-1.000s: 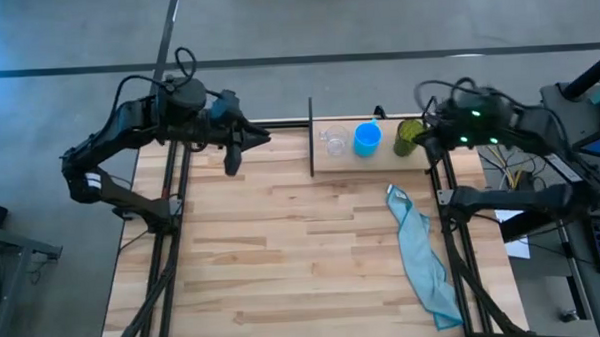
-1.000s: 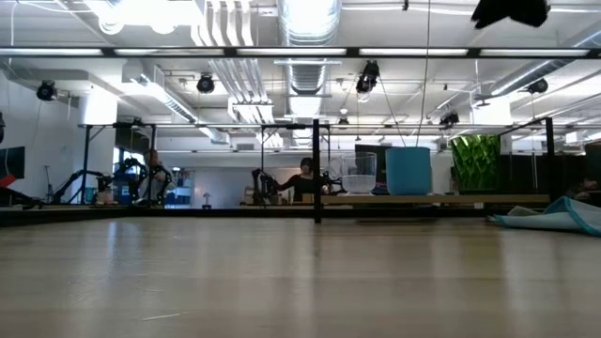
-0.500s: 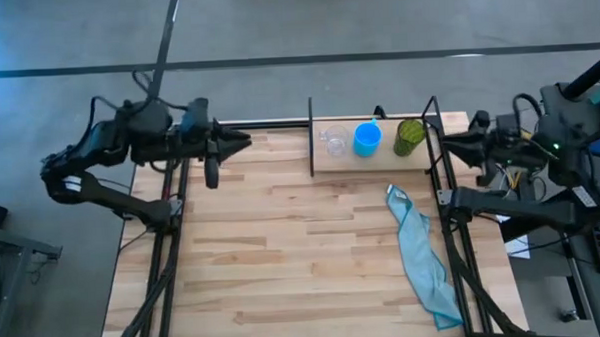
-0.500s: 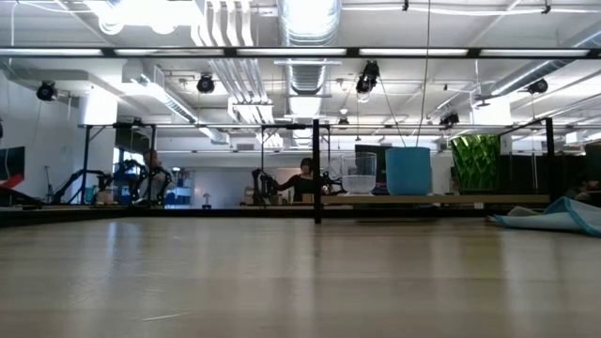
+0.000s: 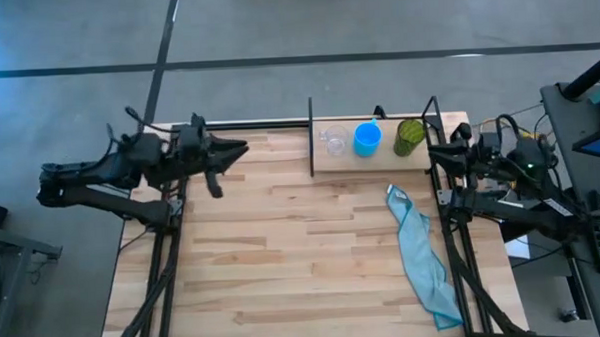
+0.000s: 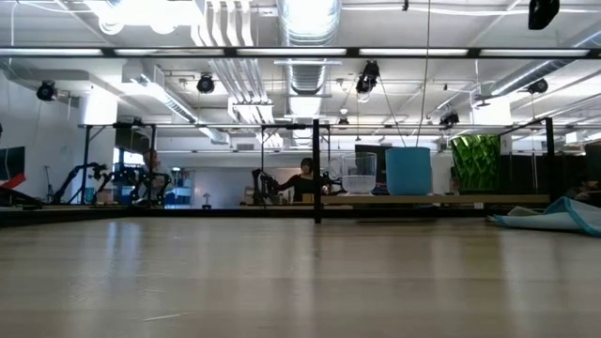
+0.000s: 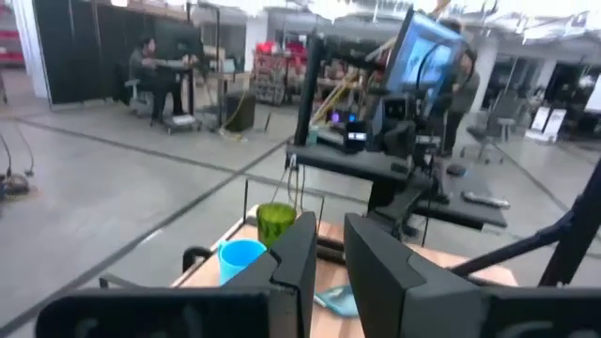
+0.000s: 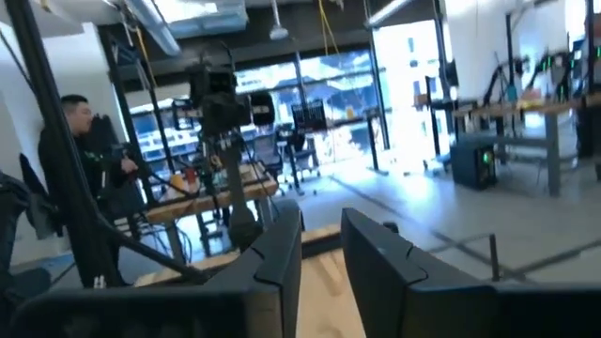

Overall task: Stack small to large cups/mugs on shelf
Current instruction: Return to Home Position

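Three cups stand upright in a row on the shelf (image 5: 372, 158), a light wood board in a black frame at the table's far edge. They are the clear cup (image 5: 333, 141), the blue mug (image 5: 367, 138) and the dark green cup (image 5: 409, 137). The low view shows them as clear cup (image 6: 359, 176), blue mug (image 6: 408, 171) and green cup (image 6: 476, 161). My left gripper (image 5: 241, 149) is shut and hovers over the table's far left corner, pointing toward the shelf. My right gripper (image 5: 438, 156) is shut and sits just right of the shelf's right post. Neither touches a cup.
A teal cloth (image 5: 419, 246) lies crumpled on the table's right side, running from just before the shelf to the near edge. The shelf's black posts (image 5: 311, 138) stand at its ends. Bare wood spans the table's middle and left (image 5: 273, 249). A person sits in the room beyond (image 6: 305, 178).
Both arms have drawn back and stayed high. The left gripper pulled toward the table's left edge. The right gripper withdrew from beside the green cup toward the right edge, swung out past it, then settled by the shelf's right post. The cups have stayed put.
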`<action>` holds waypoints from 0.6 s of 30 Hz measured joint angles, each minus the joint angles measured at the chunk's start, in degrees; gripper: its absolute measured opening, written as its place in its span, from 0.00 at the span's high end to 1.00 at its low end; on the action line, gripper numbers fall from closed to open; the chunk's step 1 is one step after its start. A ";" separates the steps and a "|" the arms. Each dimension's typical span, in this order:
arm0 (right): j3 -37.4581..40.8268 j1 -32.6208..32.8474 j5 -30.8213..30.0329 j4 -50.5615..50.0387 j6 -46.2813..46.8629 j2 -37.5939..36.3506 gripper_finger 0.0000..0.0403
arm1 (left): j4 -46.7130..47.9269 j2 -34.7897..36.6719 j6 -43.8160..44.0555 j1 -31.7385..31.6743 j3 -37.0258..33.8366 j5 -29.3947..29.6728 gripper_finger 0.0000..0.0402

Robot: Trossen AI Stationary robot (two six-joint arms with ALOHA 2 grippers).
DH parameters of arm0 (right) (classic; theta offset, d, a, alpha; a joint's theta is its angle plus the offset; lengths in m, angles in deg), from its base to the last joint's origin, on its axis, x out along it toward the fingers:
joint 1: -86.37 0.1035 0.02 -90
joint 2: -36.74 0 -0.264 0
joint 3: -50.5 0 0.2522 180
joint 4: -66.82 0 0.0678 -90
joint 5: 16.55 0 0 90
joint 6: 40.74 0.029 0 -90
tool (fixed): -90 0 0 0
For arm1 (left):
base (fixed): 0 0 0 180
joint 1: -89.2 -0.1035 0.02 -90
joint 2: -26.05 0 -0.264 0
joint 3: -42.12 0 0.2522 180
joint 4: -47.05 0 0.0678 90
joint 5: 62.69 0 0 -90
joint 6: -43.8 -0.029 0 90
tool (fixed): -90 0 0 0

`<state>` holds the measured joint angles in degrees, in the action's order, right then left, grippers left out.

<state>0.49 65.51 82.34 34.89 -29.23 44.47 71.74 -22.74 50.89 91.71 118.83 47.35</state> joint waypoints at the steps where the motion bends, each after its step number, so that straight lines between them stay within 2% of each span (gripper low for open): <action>1: 0.00 0.00 -0.01 0.30 -0.47 -0.66 0.81 | -0.02 1.05 0.00 0.05 -0.48 -0.01 0.89; 6: 0.74 0.00 -2.57 1.42 -2.04 -3.75 0.80 | -0.58 5.72 -1.93 0.08 -3.36 0.36 0.89; 10: 5.14 0.00 -3.03 4.55 -1.24 -4.74 0.81 | -0.90 8.52 -2.10 0.06 -7.75 6.46 0.89; 13: 8.85 0.00 -2.99 6.94 0.51 -5.47 0.82 | -3.35 10.78 -2.03 0.02 -12.68 9.75 0.89; 18: 13.10 0.00 -2.97 7.74 3.92 -7.24 0.82 | -7.19 15.56 2.09 0.04 -22.60 10.33 0.89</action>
<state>13.58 65.51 79.37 42.63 -25.30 37.23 64.55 -7.19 52.98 91.75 96.23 57.68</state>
